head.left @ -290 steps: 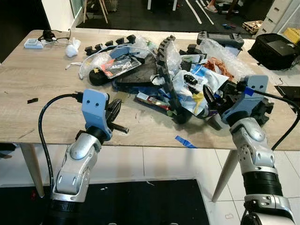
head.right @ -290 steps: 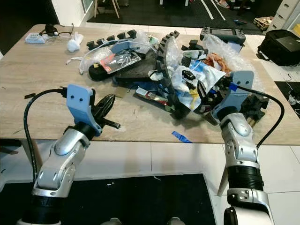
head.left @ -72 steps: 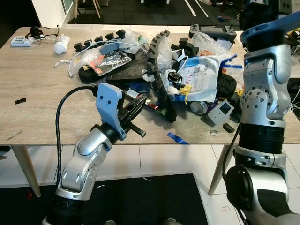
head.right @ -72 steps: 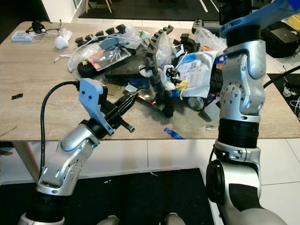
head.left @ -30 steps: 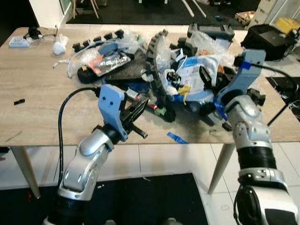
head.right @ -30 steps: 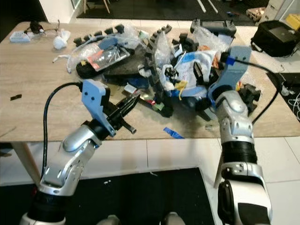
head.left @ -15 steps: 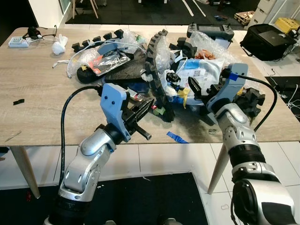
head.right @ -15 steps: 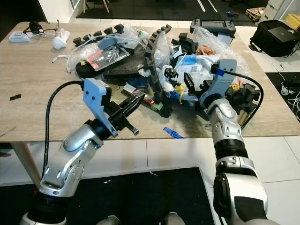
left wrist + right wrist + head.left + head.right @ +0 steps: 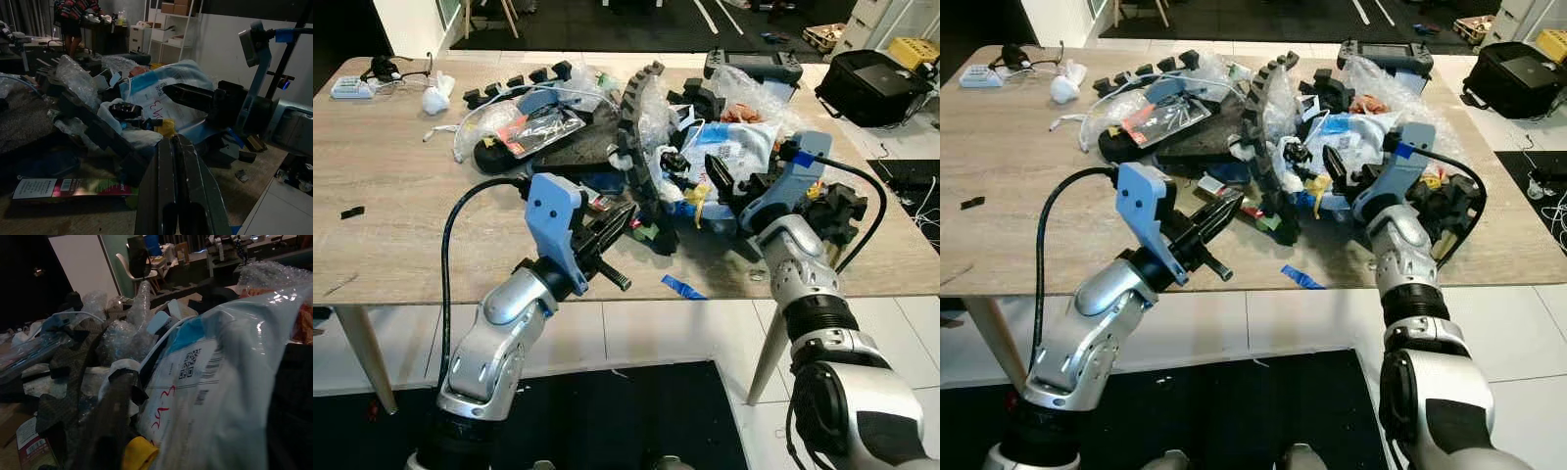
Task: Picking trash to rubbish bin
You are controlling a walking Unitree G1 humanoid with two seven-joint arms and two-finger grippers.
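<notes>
The right gripper (image 9: pixel 732 188), fingers apart, sits against the white-and-blue plastic mailer bag (image 9: pixel 734 155) just beyond; the left gripper (image 9: pixel 610 227), fingers together, lies farther left.

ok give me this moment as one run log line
phase: reaching into trash pile | right gripper: at white mailer bag, jaws open | left gripper: hovering near table edge, jaws shut, empty
</notes>
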